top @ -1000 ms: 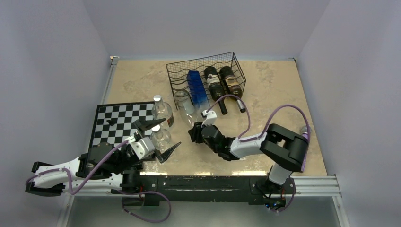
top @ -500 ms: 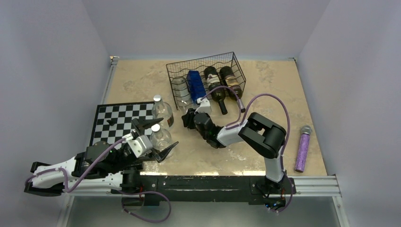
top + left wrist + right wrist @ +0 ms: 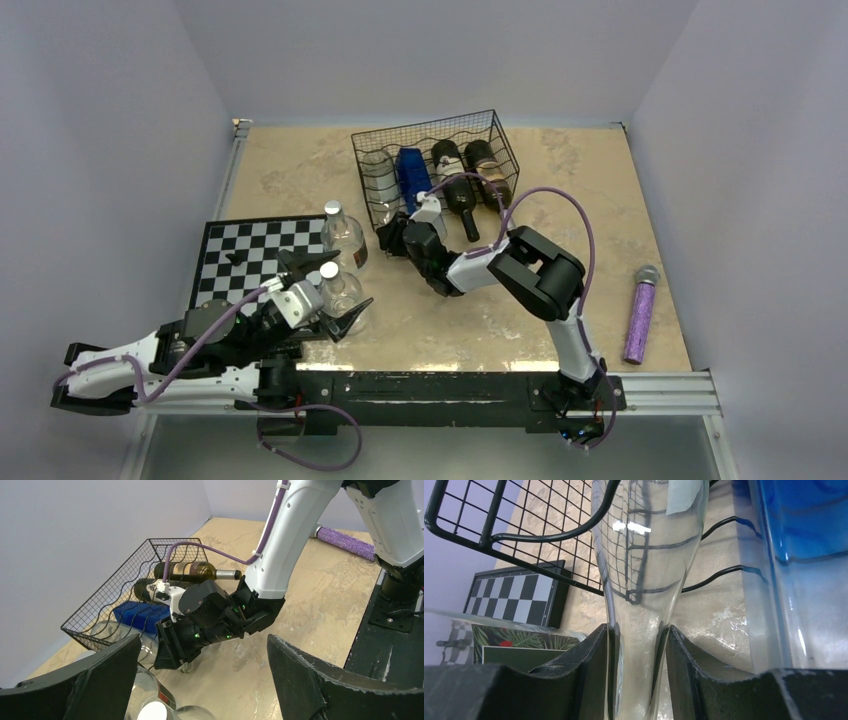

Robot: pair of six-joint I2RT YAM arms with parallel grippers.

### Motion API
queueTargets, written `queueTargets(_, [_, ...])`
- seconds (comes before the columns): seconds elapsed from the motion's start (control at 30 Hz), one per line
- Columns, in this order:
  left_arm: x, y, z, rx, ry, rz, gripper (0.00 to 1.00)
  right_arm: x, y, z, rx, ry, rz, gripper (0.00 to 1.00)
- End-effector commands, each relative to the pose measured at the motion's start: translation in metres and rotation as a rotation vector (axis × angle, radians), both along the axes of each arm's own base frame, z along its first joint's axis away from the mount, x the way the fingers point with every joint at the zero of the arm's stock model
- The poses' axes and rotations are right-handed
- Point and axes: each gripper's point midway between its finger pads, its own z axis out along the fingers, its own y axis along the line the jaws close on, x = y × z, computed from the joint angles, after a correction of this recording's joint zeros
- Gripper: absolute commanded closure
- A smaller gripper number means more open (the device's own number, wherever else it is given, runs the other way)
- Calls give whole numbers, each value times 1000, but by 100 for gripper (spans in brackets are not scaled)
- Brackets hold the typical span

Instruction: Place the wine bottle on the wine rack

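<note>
The black wire wine rack (image 3: 505,150) stands at the back of the table. A clear glass wine bottle (image 3: 378,185) lies in its leftmost slot, neck toward me. My right gripper (image 3: 392,238) is shut on that neck; in the right wrist view both fingers (image 3: 591,650) press the glass (image 3: 649,555), with rack wires (image 3: 524,535) around the body. In the left wrist view the right gripper (image 3: 200,625) sits at the rack's (image 3: 125,590) front. My left gripper (image 3: 356,281) is open beside a standing clear bottle (image 3: 340,288), its fingers (image 3: 295,675) wide apart.
The rack also holds a blue bottle (image 3: 412,175) and two dark wine bottles (image 3: 470,180). A second clear bottle (image 3: 343,232) stands by the chessboard (image 3: 245,255). A purple glittery microphone (image 3: 640,315) lies at the right near edge.
My right gripper has carried the clear bottle left and away from me, sliding it into the rack's left slot. The left arm has edged slightly left.
</note>
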Motion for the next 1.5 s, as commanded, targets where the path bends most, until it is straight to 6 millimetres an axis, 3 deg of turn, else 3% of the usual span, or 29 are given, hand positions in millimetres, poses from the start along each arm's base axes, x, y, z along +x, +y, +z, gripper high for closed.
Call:
queueTargets(0.0, [1,18,20,-93,37,27,1,28,24,117,319,-197,-37,100])
queueTargets(0.07, [0,21,21,-99,38,27,1,28,25,110,308,-171,-40,98])
queueTargets(0.23, [2,29,19,-81,44,43,1,25,24,96,302,-137,-29,47])
queueTargets(0.37, [3,35,21,-78,54,58,1,21,20,92,287,-107,-36,25])
queueTargets(0.57, [5,50,24,-84,67,91,1,5,2,110,240,-99,-25,20])
queueTargets(0.83, [11,69,32,-122,69,146,1,-33,-20,149,64,-88,-6,16])
queueTargets(1.13, [15,91,40,-283,228,233,1,-110,-58,187,-145,-9,120,13])
queueTargets(1.3, [9,109,43,-374,364,239,1,-161,-45,211,-83,26,359,18])
queueTargets(1.47, [6,116,31,-351,412,240,1,-200,-16,229,-211,-35,499,18])
